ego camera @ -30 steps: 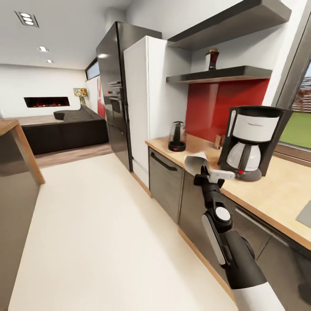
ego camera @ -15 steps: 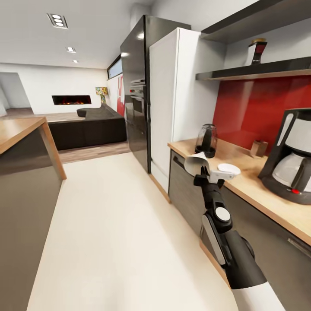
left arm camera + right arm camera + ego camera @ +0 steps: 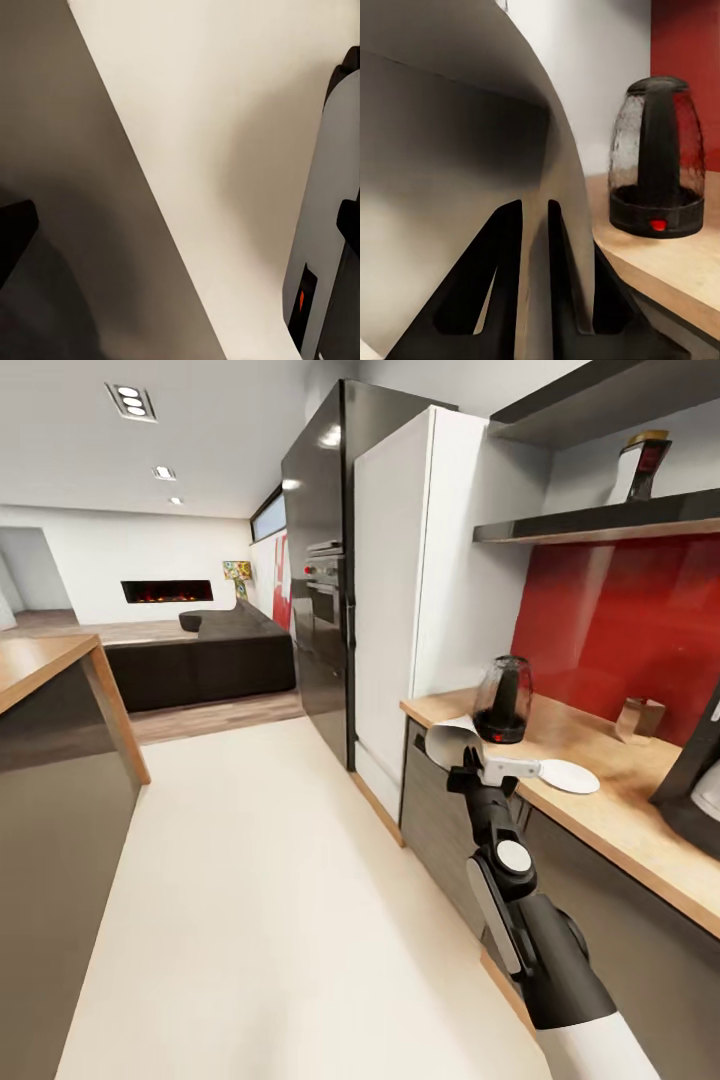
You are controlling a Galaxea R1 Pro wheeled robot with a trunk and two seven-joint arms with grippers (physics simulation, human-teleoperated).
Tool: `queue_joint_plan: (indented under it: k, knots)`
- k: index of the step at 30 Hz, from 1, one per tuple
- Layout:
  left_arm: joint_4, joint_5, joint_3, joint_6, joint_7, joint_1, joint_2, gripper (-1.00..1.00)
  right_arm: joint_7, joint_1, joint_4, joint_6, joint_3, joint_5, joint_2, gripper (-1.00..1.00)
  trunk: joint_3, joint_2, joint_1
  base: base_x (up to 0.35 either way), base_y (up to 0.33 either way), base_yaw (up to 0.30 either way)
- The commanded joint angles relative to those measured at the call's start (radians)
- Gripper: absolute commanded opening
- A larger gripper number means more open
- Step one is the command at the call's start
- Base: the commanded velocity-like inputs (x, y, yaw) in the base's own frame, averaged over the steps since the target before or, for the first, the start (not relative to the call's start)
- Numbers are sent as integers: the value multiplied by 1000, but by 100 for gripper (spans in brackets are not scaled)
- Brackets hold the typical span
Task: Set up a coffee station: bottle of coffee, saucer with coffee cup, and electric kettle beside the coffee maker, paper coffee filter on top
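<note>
One thin white paper cone filter point(image 3: 452, 741) sits clamped in the right hand point(image 3: 534, 285); the tall black coffee maker point(image 3: 700, 790) is far right on the desk point(image 3: 610, 815).

View swung left; coffee maker point(image 3: 697, 785) now cut by frame edge.

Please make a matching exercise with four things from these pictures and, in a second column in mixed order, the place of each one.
Things:
1. paper coffee filter
2. bottle of coffee
3. electric kettle
4. saucer

Places:
A. on the wall shelf above the red panel
B. flat on the countertop, near its front edge
C. held in the right hand
D. standing on the countertop near the tall white cabinet

Pairs: 1-C, 2-A, 3-D, 4-B
</note>
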Motion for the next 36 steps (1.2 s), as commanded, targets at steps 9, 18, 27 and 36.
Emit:
queue_joint_plan:
  k: [9,18,27,36]
  knots:
    - [-2,2,1,5,2,0,0,100,-7,-1,0,4,69,-8,0,-100,-1,0,1,330,92,0]
    - [-2,2,1,5,2,-1,0,100,-8,-1,0,3,77,-9,0,-100,-1,0,1,315,182,0]
    - [-2,2,1,5,2,-1,0,100,-8,-1,0,3,77,-9,0,-100,-1,0,1,302,209,0]
    - [-2,2,1,5,2,-2,0,100,-8,-1,-2,3,77,-10,0,-100,-1,0,1,293,223,0]
